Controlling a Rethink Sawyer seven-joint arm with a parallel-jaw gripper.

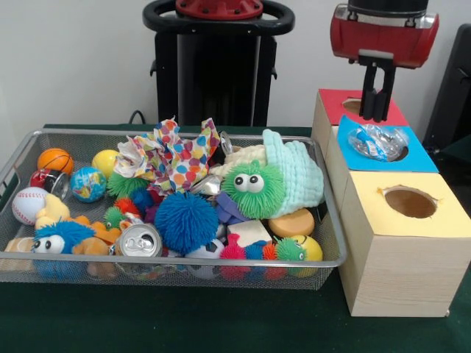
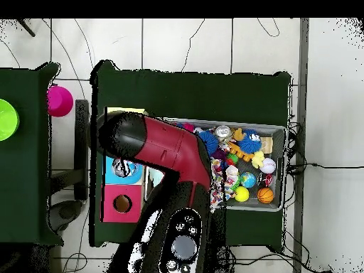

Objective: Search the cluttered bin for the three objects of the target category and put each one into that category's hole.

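Crumpled plastic bottle (image 1: 377,141) on blue hole, near gripper (image 1: 376,110).

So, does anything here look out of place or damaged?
Yes. A crumpled clear plastic item sits on top of the blue box's hole, not dropped inside. The yellow box's hole has ragged edges. The hand hangs above the yellow box.

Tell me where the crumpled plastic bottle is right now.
In the front view the crumpled plastic bottle lies in the blue box's hole, between the red box and the yellow box, just below the gripper.
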